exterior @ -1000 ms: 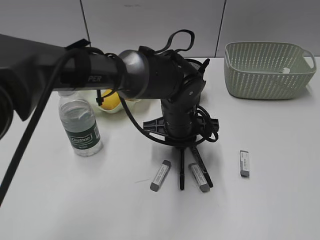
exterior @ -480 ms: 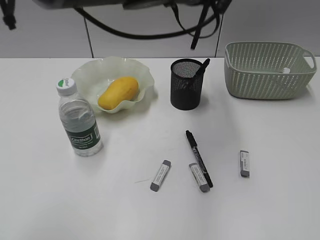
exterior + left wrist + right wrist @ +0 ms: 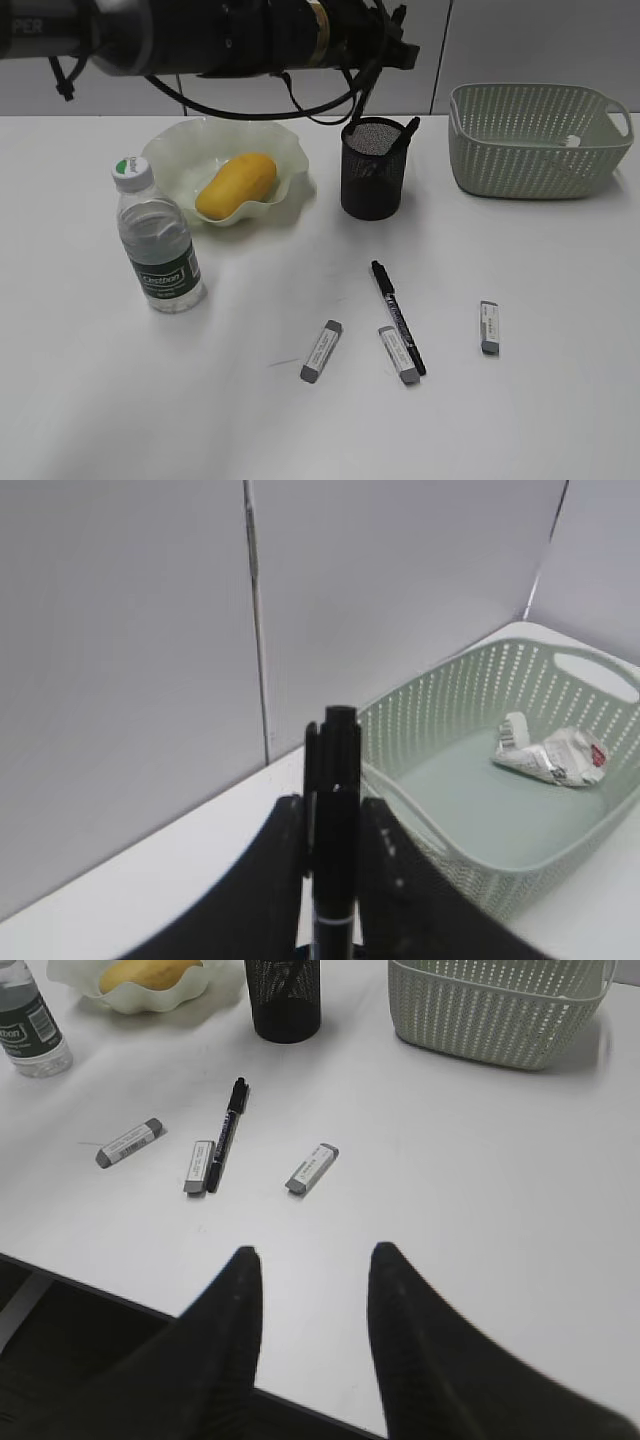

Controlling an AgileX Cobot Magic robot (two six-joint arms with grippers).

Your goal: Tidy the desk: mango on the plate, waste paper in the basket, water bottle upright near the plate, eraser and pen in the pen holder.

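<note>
Inside, basket (image 3: 440, 780) holds waste paper (image 3: 550, 755).

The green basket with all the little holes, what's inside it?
Inside the pale green woven-pattern plastic basket lies one crumpled ball of white-grey paper, resting on the floor near the far wall. The rest of the visible floor is bare; the near wall hides the strip just behind it.

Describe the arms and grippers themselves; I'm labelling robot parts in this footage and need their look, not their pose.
The left arm is a thick, dark grey to black tube with a gold-brass ring at one joint, white lettering ending "PER" and loose black cables looping beneath. The left gripper and right gripper both have plain matte black, smoothly curved fingers. No sleeves show.
</note>
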